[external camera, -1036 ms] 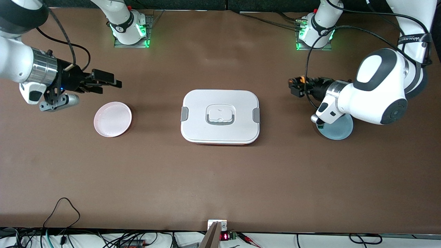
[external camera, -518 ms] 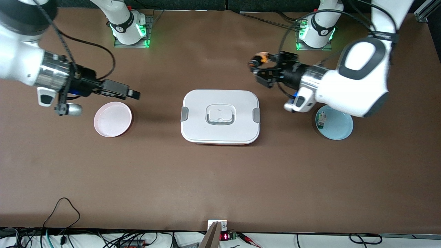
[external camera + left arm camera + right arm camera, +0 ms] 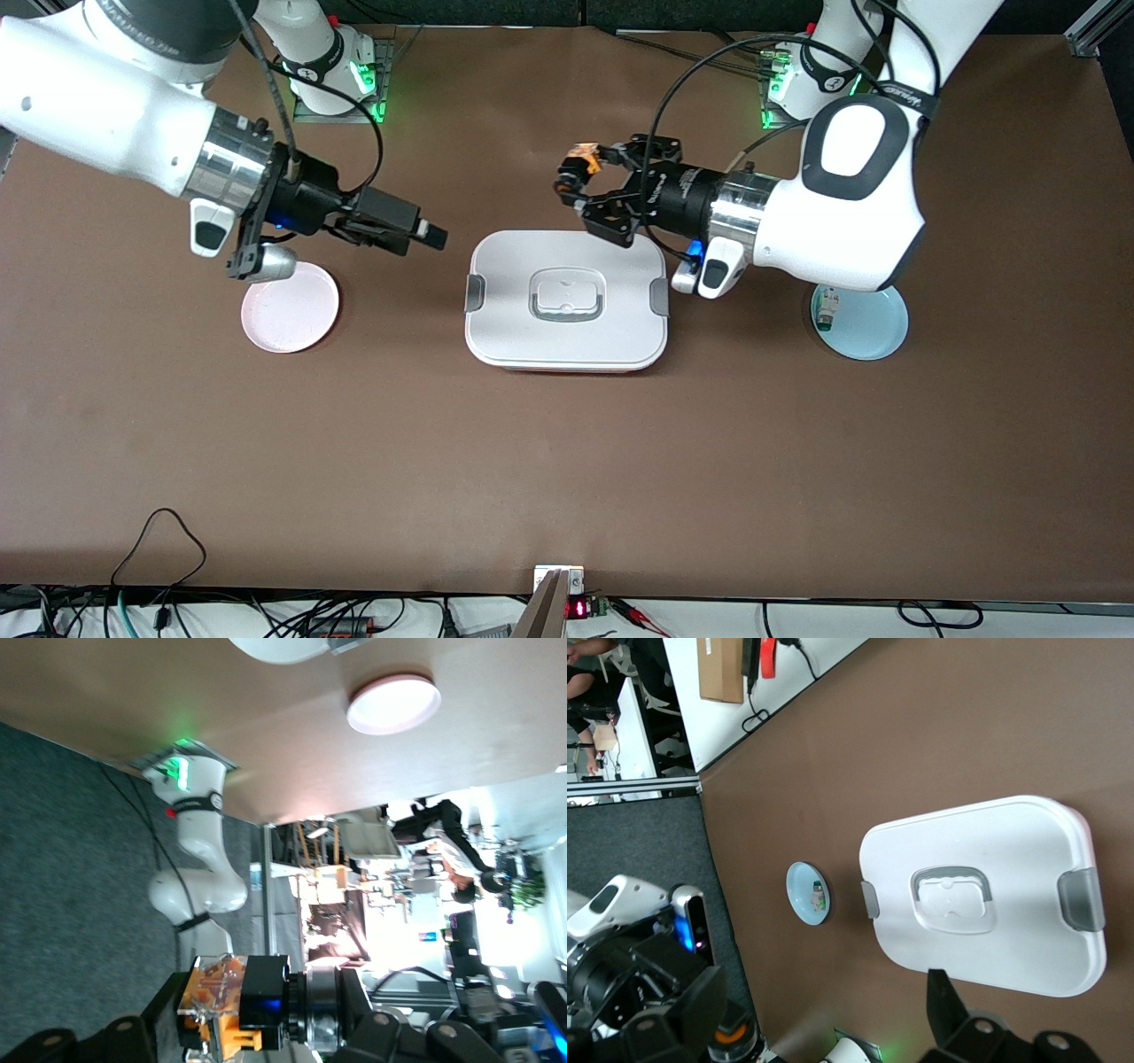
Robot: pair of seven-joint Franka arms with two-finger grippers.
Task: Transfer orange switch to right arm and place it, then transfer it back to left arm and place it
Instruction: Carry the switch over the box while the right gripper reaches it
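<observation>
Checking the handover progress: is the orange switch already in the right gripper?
No: the orange switch is held in the left gripper above the box, while the right gripper is open and holds nothing.

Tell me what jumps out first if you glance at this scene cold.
The big white box at the table's middle, with both arms reaching in above its edge nearest the bases. The left gripper holds the orange switch in the air there; the right gripper, open, points at it from over the table between the pink plate and the box.
</observation>
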